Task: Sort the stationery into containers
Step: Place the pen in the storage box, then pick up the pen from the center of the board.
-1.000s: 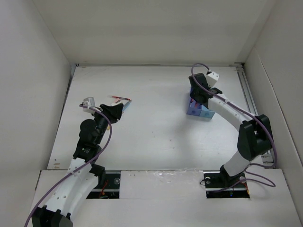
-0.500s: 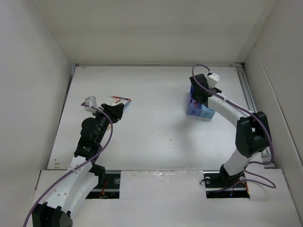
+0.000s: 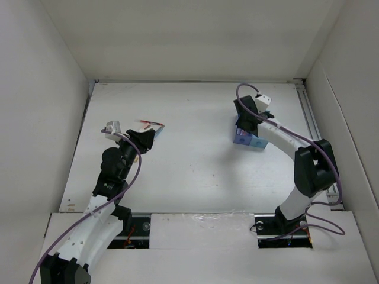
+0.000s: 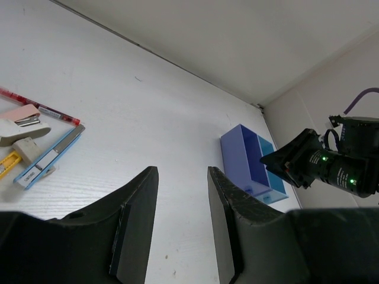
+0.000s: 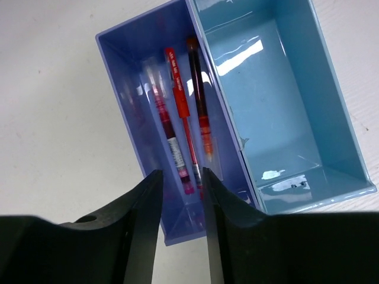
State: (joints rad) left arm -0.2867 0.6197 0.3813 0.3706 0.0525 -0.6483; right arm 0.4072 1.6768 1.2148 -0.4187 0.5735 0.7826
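Counting three red pens (image 5: 180,112) in the dark-blue tray (image 5: 118,65), stationery pile (image 4: 35,139) unsorted, I have left gripper (image 4: 182,183) and right gripper (image 5: 181,180) slightly parted, empty.

You'll find three pens (image 5: 180,112) lying in the left tray (image 5: 121,71), the other tray (image 5: 308,83) joined on its right. The loose stationery (image 4: 37,142) lies far left on the table (image 3: 195,160), just beyond your left gripper (image 4: 182,183).

We are seeing the middle of the table (image 3: 195,154) lying open between the two arms. Red pens (image 5: 180,106) are crowding the dark-blue tray (image 5: 127,77) under the right pincer (image 5: 180,177), while the adjoining cyan tray (image 5: 278,118) is offering free room.
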